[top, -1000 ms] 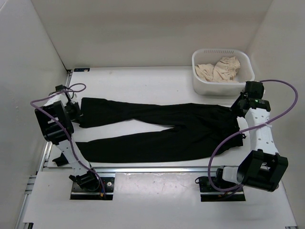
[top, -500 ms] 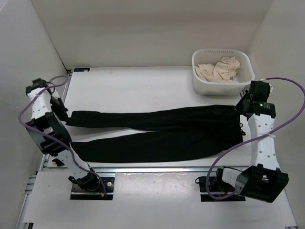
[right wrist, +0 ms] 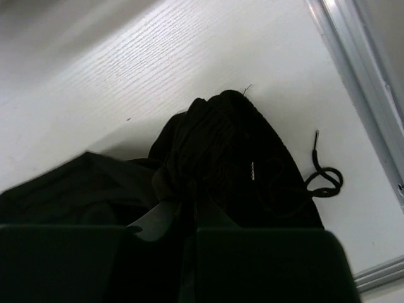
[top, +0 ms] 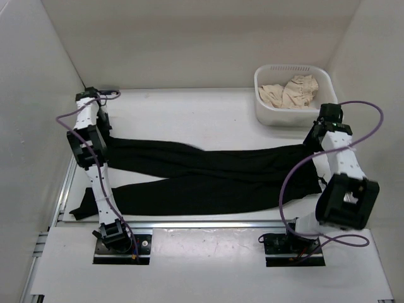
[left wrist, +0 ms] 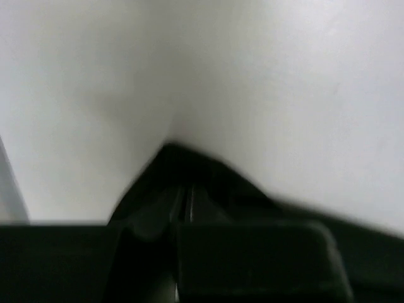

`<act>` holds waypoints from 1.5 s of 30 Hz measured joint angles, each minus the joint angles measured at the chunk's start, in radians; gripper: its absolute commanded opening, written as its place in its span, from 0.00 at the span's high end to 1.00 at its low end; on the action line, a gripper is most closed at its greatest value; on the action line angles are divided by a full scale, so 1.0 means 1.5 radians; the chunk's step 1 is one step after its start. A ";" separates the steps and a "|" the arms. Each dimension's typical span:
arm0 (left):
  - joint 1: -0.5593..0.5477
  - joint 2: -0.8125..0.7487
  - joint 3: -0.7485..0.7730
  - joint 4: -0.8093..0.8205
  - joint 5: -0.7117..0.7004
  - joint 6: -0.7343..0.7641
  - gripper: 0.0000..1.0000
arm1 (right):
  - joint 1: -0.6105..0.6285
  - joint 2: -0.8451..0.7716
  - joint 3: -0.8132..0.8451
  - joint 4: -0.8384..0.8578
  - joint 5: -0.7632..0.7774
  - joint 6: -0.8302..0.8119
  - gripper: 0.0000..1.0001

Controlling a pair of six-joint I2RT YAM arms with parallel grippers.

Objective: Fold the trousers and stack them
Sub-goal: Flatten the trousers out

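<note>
The black trousers (top: 214,173) lie stretched across the table, legs to the left and waist to the right. My left gripper (top: 103,134) is shut on the cuff end of the far leg; in the blurred left wrist view, black fabric (left wrist: 189,170) bulges out past my left gripper (left wrist: 187,197). My right gripper (top: 314,141) is shut on the waist end. The right wrist view shows bunched waistband cloth (right wrist: 233,151) pinched in my right gripper (right wrist: 189,203), with a black drawstring (right wrist: 325,180) trailing on the table. The near leg's cuff (top: 82,208) lies loose at the left edge.
A white basket (top: 264,112) holding a beige cloth (top: 290,91) stands at the back right, just behind the right arm. White walls close in on the left, back and right. A metal rail (right wrist: 353,57) borders the table beside the waist.
The left gripper swung out left, stretching the far leg, then came back toward the rear left. The right gripper shifted slightly back with the waist. Both grips held.
</note>
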 measured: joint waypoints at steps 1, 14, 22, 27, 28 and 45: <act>-0.007 0.031 0.008 -0.006 -0.012 0.004 0.86 | 0.000 0.027 0.005 0.002 -0.002 -0.002 0.98; 0.006 -0.036 -0.086 0.107 -0.051 0.003 0.00 | 0.000 0.135 0.125 0.023 -0.048 -0.023 0.13; 0.040 -0.255 -0.294 0.116 -0.053 0.000 0.00 | 0.000 0.126 0.166 -0.046 0.005 -0.009 0.01; 0.088 -0.463 -0.527 0.123 -0.064 0.001 0.00 | 0.000 0.004 0.093 -0.126 0.071 0.043 0.01; 0.105 -0.499 -0.583 0.123 -0.067 0.001 0.00 | 0.000 -0.033 0.057 -0.127 0.079 0.050 0.03; 0.305 -0.648 -1.027 0.188 -0.073 0.001 0.41 | -0.021 -0.030 -0.187 -0.050 0.079 0.134 0.83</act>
